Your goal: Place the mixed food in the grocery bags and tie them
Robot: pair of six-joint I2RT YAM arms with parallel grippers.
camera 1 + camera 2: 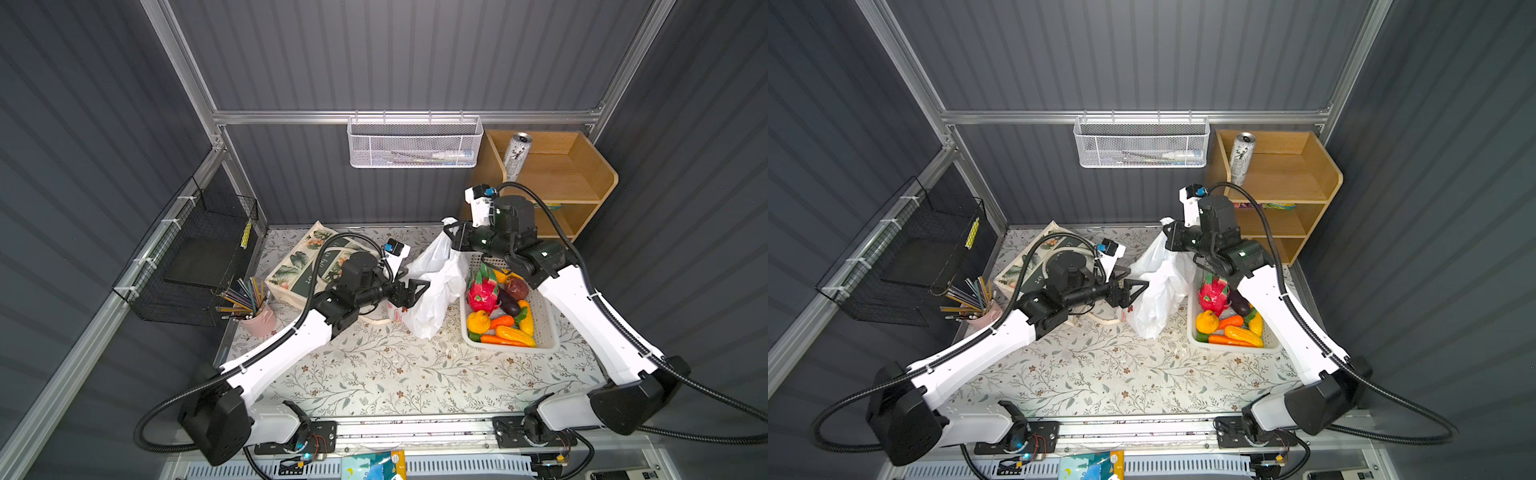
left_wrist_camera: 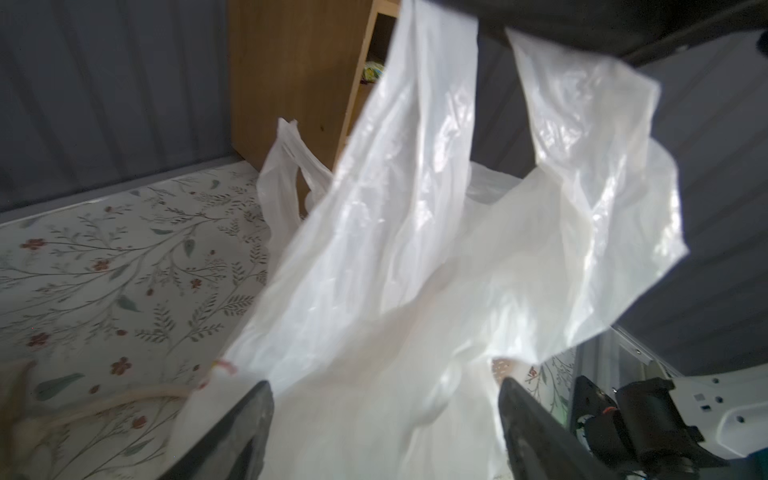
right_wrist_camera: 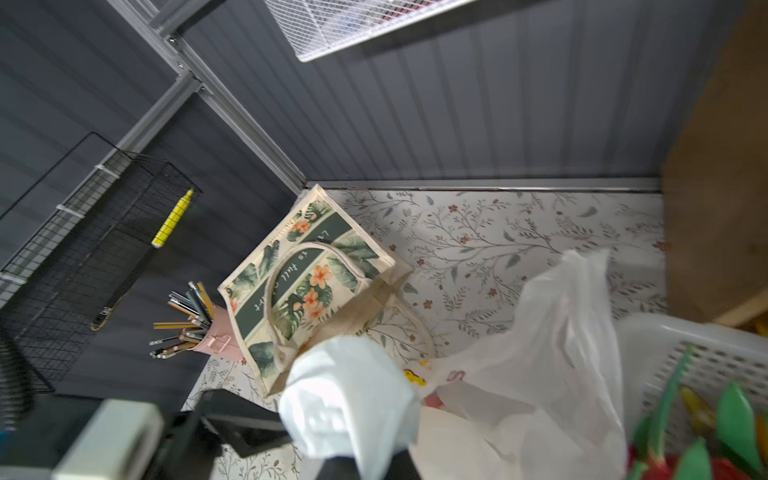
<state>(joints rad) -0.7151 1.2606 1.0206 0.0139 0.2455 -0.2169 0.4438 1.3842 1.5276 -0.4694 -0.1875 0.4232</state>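
The white plastic grocery bag (image 1: 432, 286) (image 1: 1158, 291) hangs upright in mid-table. My right gripper (image 1: 452, 237) (image 3: 353, 453) is shut on its bunched top handle (image 3: 349, 395), which hides the jaws. My left gripper (image 1: 419, 291) (image 2: 384, 403) is open at the bag's left side, with loose plastic between its wide-apart fingers (image 2: 249, 424). The cream canvas tote (image 1: 299, 266) (image 3: 307, 282) lies flat at the back left. Mixed food fills the white slotted basket (image 1: 511, 350): a pink dragon fruit (image 1: 483, 293), an eggplant (image 1: 509, 305), carrots (image 1: 500, 340). A silver can (image 1: 516, 156) stands on the wooden shelf (image 1: 582, 178).
A pink cup of pencils (image 1: 259, 320) stands at the left edge under a black wire basket (image 1: 195, 257). A white mesh basket (image 1: 415, 143) hangs on the back wall. A snack packet (image 1: 374, 465) lies at the front rail. Floral tabletop (image 1: 395, 374) shows in front.
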